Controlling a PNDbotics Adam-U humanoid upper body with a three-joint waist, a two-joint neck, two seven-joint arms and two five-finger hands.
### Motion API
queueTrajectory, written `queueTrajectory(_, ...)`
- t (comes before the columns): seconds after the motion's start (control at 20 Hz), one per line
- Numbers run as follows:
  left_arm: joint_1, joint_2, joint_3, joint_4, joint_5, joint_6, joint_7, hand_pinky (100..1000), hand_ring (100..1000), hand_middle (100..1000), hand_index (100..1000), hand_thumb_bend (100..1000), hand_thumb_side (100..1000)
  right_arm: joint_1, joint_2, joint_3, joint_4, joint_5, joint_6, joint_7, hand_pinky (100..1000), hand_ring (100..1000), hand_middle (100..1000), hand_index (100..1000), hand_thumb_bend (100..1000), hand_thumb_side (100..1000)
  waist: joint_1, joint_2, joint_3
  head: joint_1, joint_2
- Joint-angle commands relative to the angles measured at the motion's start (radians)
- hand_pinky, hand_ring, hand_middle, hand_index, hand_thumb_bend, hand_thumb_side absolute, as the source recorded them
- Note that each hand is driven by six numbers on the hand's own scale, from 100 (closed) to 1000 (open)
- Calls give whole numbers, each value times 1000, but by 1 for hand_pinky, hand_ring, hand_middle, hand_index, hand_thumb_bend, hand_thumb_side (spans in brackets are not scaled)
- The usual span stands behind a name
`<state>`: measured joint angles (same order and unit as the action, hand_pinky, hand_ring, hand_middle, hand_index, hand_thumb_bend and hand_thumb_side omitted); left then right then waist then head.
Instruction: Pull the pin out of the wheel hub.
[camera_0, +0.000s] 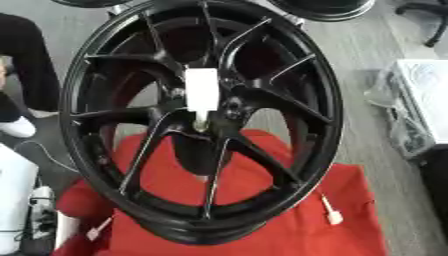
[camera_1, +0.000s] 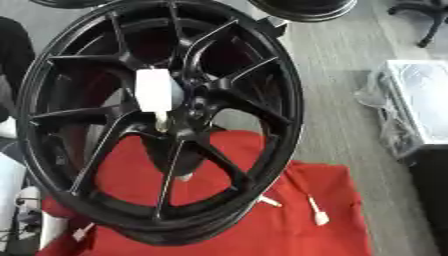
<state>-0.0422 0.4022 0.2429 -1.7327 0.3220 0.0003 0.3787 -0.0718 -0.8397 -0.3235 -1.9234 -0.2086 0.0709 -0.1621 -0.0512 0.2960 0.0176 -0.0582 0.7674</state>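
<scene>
A large black multi-spoke wheel (camera_0: 131, 60) stands tilted on a red cloth (camera_0: 289, 220). At its hub (camera_0: 229, 106) a white pin (camera_0: 201, 92) with a broad flat white head sticks out toward me, its thin lower end pointing down at the hub's centre. Neither of my hands shows in either view, and nothing holds the pin.
Loose white pins lie on the red cloth: one at the right (camera_0: 331, 212), one at the lower left (camera_0: 96, 231), another under the rim (camera_1: 267, 201). More black wheels (camera_0: 328, 7) stand behind. A white box with plastic wrap (camera_0: 420, 95) sits at right. White gear (camera_0: 17, 200) stands at the left.
</scene>
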Motion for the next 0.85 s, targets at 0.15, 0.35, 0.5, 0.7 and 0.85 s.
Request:
queueTrajectory(0.15,-23,11,-8,-23,2,1,-12,830,829,816,889,212,904,-30,50,20,-14,-196,-78,-134,891,748,695,762,314,260,10,-18,9,-5,-5)
queueTrajectory(0.35,-44,9,-23,-27,5,4,-25,830,829,816,888,213,900,-58,136,37,3,-248,-148,-141,891,741,686,754,538,127,18,-19,14,-7,-6)
queueTrajectory(0.5,-57,3,-31,-28,8,5,-33,831,829,816,888,215,899,-68,187,45,30,-231,-175,-128,894,737,683,750,522,141,21,-19,18,-10,-6)
queueTrajectory(0.7,-70,-3,-38,-29,11,6,-40,831,828,816,888,216,897,-73,254,49,72,-214,-195,-120,892,735,681,746,508,152,26,-20,28,-12,-6)
queueTrajectory(0.85,-75,-7,-40,-31,13,5,-43,832,829,816,888,217,895,-72,280,51,91,-205,-202,-117,892,731,677,743,488,159,29,-20,32,-11,-9)
